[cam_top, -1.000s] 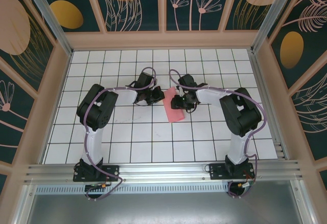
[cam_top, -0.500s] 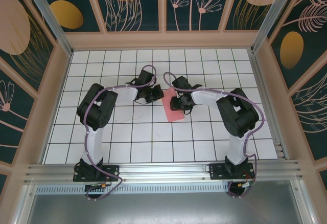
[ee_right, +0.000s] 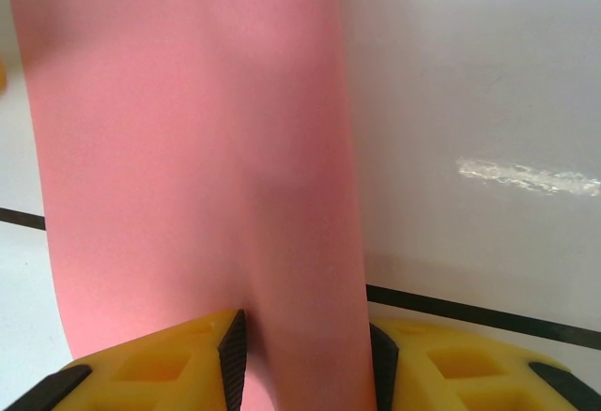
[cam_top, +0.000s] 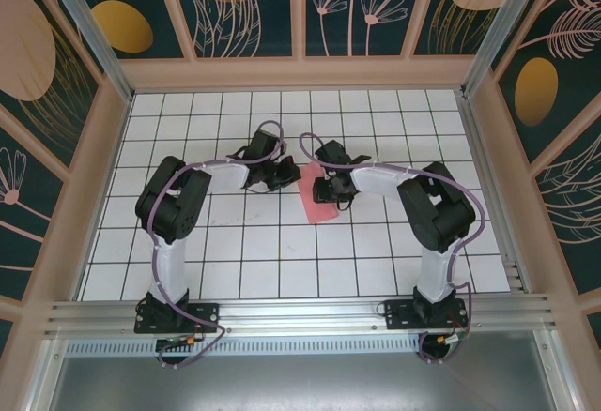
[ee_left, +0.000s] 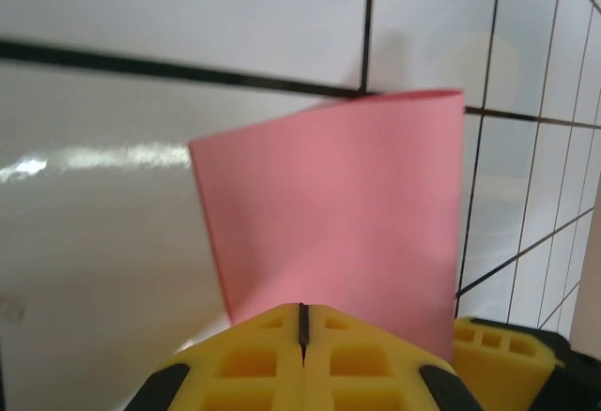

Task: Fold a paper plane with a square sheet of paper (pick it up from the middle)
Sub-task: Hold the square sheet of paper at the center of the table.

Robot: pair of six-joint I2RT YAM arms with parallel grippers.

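Left pincer (ee_left: 302, 319) is pressed together, close to one edge of the square sheet of paper (ee_left: 338, 214). The sheet sits mid-desk (cam_top: 282, 261) between both arms, partly lifted. Right pincer (ee_right: 305, 341) has its jaws apart, straddling the paper. My worry is that if right closes off-line the crease skews or crumples. Any tug could pull the sheet out of place.
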